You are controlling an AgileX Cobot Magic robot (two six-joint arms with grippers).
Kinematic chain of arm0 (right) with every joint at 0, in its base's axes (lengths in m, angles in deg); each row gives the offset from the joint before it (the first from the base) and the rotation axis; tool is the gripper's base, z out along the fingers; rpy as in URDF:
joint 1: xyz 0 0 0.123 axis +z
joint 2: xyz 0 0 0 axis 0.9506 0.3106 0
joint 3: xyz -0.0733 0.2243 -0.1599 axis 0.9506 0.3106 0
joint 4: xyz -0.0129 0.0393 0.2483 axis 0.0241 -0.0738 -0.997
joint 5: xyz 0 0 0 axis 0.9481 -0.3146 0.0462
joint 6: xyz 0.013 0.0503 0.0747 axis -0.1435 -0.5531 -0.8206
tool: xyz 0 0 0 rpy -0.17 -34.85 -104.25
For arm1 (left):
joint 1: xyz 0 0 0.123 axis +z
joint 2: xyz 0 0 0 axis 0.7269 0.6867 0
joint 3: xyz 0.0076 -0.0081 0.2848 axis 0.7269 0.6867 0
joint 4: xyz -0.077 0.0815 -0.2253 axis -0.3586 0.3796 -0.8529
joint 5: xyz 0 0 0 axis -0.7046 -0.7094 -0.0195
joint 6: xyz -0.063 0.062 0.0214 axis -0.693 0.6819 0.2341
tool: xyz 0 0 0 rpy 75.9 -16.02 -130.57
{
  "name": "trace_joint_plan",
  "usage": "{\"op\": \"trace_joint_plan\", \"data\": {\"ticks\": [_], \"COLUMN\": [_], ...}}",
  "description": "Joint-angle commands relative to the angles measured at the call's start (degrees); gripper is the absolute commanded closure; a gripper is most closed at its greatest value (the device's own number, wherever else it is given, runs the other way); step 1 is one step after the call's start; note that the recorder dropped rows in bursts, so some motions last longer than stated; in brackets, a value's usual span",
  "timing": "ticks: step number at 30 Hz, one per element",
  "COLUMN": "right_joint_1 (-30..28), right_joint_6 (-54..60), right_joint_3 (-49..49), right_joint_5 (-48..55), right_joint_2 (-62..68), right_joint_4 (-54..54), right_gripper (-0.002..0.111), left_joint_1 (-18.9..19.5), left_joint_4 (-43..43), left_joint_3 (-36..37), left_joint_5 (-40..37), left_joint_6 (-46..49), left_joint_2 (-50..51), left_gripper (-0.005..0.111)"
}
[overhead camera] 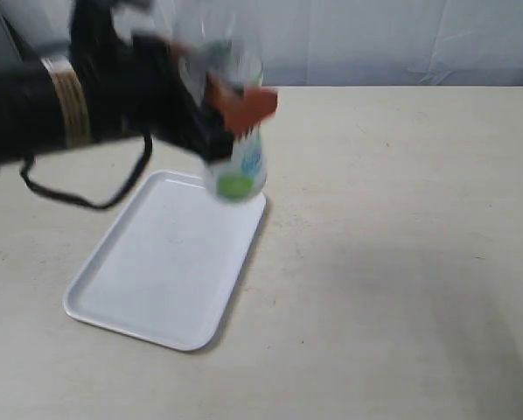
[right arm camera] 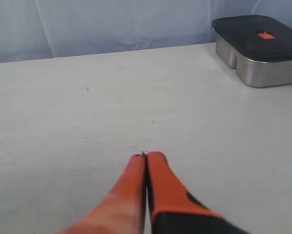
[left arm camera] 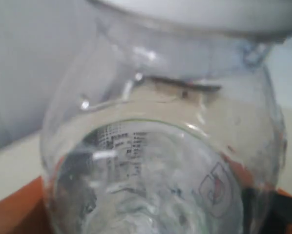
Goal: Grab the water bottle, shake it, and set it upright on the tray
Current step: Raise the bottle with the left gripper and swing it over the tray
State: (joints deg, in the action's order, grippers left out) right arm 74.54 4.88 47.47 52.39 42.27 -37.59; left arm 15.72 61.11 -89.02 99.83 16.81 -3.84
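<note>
Desk (overhead camera: 401, 262): pale, matte surface, with a pale cloth backdrop (overhead camera: 375, 39) along its far edge.

Left arm (overhead camera: 34, 114): black. It reaches in from the desk's left edge at mid-height above the surface. A loose black cable (overhead camera: 87, 199) loops beneath it.

Tray (overhead camera: 156, 271): white and flat, lying on the left half of the desk and set at a diagonal. One short end points to the near-left corner, the other to the desk's middle. Nothing rests on it.

Metal container (right arm camera: 260, 48): steel box with a dark lid, shown only in the right wrist view. It sits close to the desk edge that meets the backdrop. Which corner it is nearest cannot be told.

Water bottle (overhead camera: 235, 131): off the desk, in the air over the tray's far corner, touching neither tray nor desk. It is roughly upright and heavily blurred. The green and blue of the label show at its lower part. In the left wrist view its clear body (left arm camera: 160, 161) fills the frame, with dark label print visible through the plastic.

Left gripper (overhead camera: 231, 122): clamped on the bottle's middle. One orange finger (overhead camera: 244, 107) crosses the front of the bottle, and orange pads (left arm camera: 14, 209) show at either side in the wrist view.

Right gripper (right arm camera: 146, 161): orange jaws pressed together with nothing between them, low over bare desk.
</note>
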Motion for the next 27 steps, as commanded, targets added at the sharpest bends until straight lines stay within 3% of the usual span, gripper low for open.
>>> {"op": "trace_joint_plan", "data": {"ticks": [1,5,7,8,9,10,11,13,17,19,21,24,25,27], "right_joint_1": [-0.3,-0.3,-0.3,-0.3,-0.3,-0.3,-0.3,-0.3,-0.3,-0.3,-0.3,-0.3,-0.3,-0.3], "right_joint_6": [0.0,0.0,0.0,0.0,0.0,0.0,0.0,0.0,0.0,0.0,0.0,0.0,0.0,0.0], "right_joint_3": [0.1,0.1,0.1,0.1,0.1,0.1,0.1,0.1,0.1,0.1,0.1,0.1,0.1,0.1], "right_joint_5": [-0.9,-0.9,-0.9,-0.9,-0.9,-0.9,-0.9,-0.9,-0.9,-0.9,-0.9,-0.9,-0.9,-0.9], "right_joint_2": [-0.4,-0.4,-0.4,-0.4,-0.4,-0.4,-0.4,-0.4,-0.4,-0.4,-0.4,-0.4,-0.4,-0.4], "right_joint_4": [0.3,0.3,0.3,0.3,0.3,0.3,0.3,0.3,0.3,0.3,0.3,0.3,0.3,0.3], "right_gripper": [0.106,0.106,0.106,0.106,0.106,0.106,0.106,0.106,0.106,0.106,0.106,0.106,0.106,0.106], "left_joint_1": [0.0,0.0,0.0,0.0,0.7,2.2,3.0,0.1,-7.0,-8.4,-8.5,-5.0,-3.2,-1.3], "left_joint_4": [-0.8,0.2,-2.2,-7.8,-21.0,-26.6,-31.1,-28.6,-8.2,-4.1,-9.5,-31.1,-41.2,-49.5], "left_joint_3": [4.8,4.8,4.8,4.6,2.8,1.9,1.9,2.6,3.4,3.0,3.0,2.5,2.5,2.5], "left_joint_5": [5.5,14.5,3.5,-6.4,-23.9,-27.8,-25.2,-17.7,1.0,2.3,-3.1,-16.9,-17.9,-15.5], "left_joint_6": [-1.2,-1.0,-0.8,0.7,6.2,10.9,13.9,13.9,13.8,13.6,14.3,23.0,27.6,31.1], "left_joint_2": [4.1,3.9,3.0,2.7,2.5,2.6,2.4,1.4,0.7,0.7,0.7,0.8,0.8,0.8], "left_gripper": [0.107,0.107,0.107,0.107,0.107,0.107,0.107,0.107,0.107,0.107,0.107,0.107,0.107,0.107]}}
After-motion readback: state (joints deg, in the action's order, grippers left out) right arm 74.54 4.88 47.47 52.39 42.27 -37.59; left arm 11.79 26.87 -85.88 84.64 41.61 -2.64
